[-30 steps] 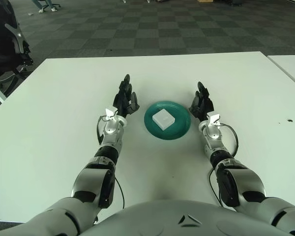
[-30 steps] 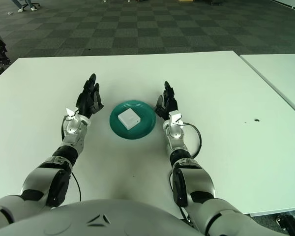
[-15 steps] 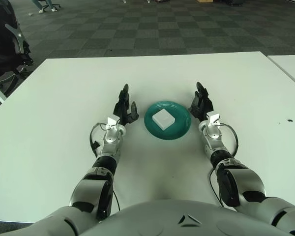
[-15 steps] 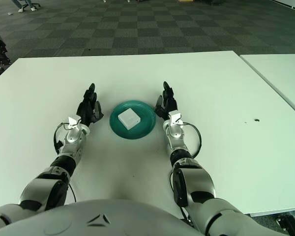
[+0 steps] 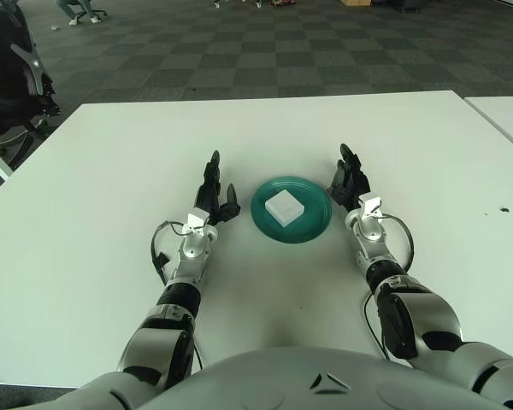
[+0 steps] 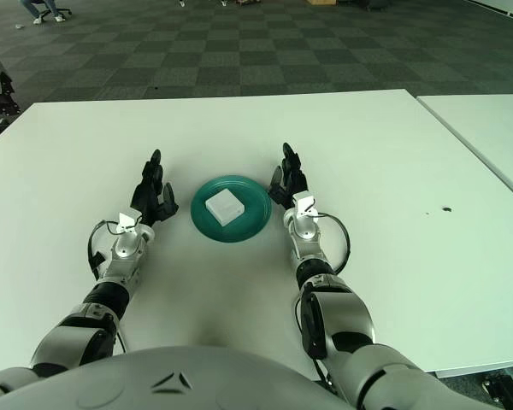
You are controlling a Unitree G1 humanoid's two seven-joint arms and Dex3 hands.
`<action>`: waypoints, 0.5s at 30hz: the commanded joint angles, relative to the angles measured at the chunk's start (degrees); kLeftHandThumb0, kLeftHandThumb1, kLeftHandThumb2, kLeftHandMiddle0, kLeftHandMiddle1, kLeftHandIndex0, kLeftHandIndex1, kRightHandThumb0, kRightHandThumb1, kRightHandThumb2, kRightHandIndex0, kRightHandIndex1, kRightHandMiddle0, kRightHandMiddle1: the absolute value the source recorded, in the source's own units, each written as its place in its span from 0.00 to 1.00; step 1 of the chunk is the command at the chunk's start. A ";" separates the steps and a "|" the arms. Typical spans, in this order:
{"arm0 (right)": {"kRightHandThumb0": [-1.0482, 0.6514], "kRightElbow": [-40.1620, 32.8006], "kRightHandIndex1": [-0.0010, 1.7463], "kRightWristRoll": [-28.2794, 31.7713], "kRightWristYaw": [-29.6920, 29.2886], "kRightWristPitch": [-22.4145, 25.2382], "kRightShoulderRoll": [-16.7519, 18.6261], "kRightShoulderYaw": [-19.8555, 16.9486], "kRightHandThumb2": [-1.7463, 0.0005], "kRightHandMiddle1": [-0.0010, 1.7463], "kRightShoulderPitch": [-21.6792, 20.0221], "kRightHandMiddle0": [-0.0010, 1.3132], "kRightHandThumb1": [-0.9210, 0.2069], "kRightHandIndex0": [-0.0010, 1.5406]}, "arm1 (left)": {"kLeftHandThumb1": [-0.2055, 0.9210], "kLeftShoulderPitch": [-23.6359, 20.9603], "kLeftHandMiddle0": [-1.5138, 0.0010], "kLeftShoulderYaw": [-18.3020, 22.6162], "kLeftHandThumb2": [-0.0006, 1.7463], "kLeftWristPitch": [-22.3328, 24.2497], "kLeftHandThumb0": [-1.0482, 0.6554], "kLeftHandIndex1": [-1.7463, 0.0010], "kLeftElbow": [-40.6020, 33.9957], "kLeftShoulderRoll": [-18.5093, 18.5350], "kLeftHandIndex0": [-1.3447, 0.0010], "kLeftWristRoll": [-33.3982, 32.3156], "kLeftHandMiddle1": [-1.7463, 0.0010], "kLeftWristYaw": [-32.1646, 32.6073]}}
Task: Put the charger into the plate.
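Charger [image 5: 284, 205] was seen lying flat inside the green plate [image 5: 315, 226], apart from both hands. Left hand [image 5: 214, 194] and right hand [image 5: 347, 182] were held beside the plate, fingers extended, nothing grasped. The block was judged rigid, light, probably smooth-sided; opposite flat edges were considered best gripped.

White charger [image 5: 284, 205], teal plate [image 5: 311, 227], white table [image 5: 111, 171], black left robot hand [image 5: 214, 193], grey checkered carpet [image 5: 265, 51]
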 commanded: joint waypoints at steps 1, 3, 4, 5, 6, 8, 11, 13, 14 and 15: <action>0.02 5.87 0.00 -0.18 -0.80 4.33 -0.15 0.03 0.39 0.08 12.17 0.00 0.00 0.00 | 1.00 5.50 0.96 -0.62 0.68 -0.52 0.02 0.89 2.84 -0.13 1.00 3.00 0.99 4.63; 0.02 4.61 0.00 -0.26 -0.61 3.03 -0.32 0.26 0.40 0.08 13.22 0.00 0.00 0.00 | 1.00 6.01 0.95 -0.69 0.68 -1.08 0.03 0.88 3.19 -0.27 1.00 3.55 0.99 5.99; 0.02 4.00 0.00 -0.28 -0.46 2.53 -0.46 0.35 0.40 0.07 13.73 0.00 0.00 0.00 | 1.00 6.21 0.94 -0.76 0.68 -1.34 0.03 0.87 3.32 -0.34 1.00 3.77 0.99 6.52; 0.02 3.22 0.00 -0.30 -0.23 1.91 -0.65 0.45 0.40 0.07 14.36 0.00 0.00 0.00 | 1.00 6.45 0.94 -0.85 0.68 -1.64 0.03 0.86 3.52 -0.41 1.00 3.97 0.99 7.01; 0.02 2.70 0.00 -0.31 -0.06 1.51 -0.79 0.51 0.40 0.06 14.79 0.00 0.00 0.00 | 1.00 6.61 0.93 -0.96 0.67 -1.84 0.03 0.85 3.64 -0.46 1.00 4.11 0.99 7.38; 0.03 1.98 0.00 -0.25 0.25 1.07 -0.90 0.59 0.41 0.06 15.36 0.00 0.00 0.00 | 1.00 6.83 0.93 -1.19 0.67 -1.99 0.03 0.85 3.65 -0.55 1.00 4.16 0.99 7.68; 0.03 0.87 0.00 -0.19 0.55 0.84 -0.83 0.73 0.42 0.06 16.11 0.00 0.00 0.00 | 1.00 7.13 0.93 -1.52 0.67 -2.22 0.03 0.85 3.39 -0.70 1.00 3.95 0.99 7.58; 0.04 -0.71 0.00 -0.22 0.39 0.85 -0.67 0.85 0.42 0.06 17.09 0.00 0.00 0.00 | 1.00 7.34 0.93 -1.71 0.67 -2.38 0.03 0.85 2.94 -0.98 1.00 3.70 0.99 7.33; 0.04 -1.59 0.00 -0.23 0.28 0.86 -0.58 0.90 0.43 0.06 17.64 0.00 0.00 0.00 | 1.00 7.43 0.93 -1.79 0.67 -2.44 0.03 0.85 2.70 -1.14 1.00 3.57 0.99 7.19; 0.04 -5.47 0.00 -0.26 -0.21 1.06 0.18 1.16 0.43 0.07 20.12 0.00 0.00 0.00 | 1.00 7.71 0.93 -1.78 0.67 -2.39 0.03 0.85 2.18 -1.50 1.00 2.92 0.99 6.50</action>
